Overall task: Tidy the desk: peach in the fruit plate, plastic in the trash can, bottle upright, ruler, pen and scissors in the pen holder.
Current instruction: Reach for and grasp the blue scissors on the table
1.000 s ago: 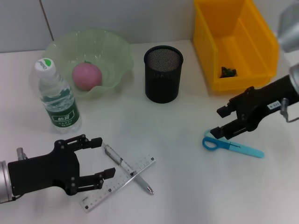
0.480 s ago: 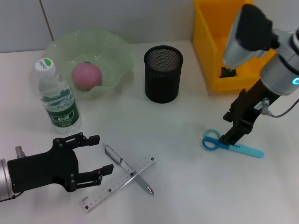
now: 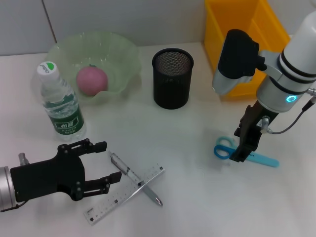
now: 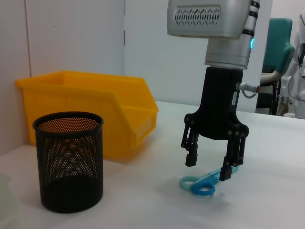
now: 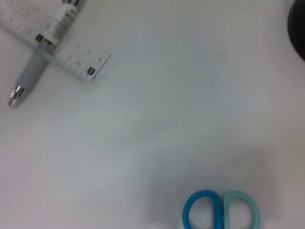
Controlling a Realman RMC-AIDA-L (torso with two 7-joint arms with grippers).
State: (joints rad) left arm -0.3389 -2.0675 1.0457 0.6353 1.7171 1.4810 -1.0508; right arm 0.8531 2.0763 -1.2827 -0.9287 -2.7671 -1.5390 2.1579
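Peach (image 3: 91,80) sits in the fruit plate (image 3: 126,49), bottle (image 3: 60,104) upright, something green in the trash can (image 3: 219,59); left: scissors (image 3: 247,154) under my spread right gripper (image 4: 210,169), pen (image 3: 134,178) crossing ruler (image 3: 124,194) beside my open left gripper (image 3: 104,165), pen holder (image 3: 172,78) empty.

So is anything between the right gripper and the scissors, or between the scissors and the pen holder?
Nothing visible. The right gripper hangs open directly over the scissors, fingers straddling them near the handles. Bare table lies between the scissors and the pen holder.
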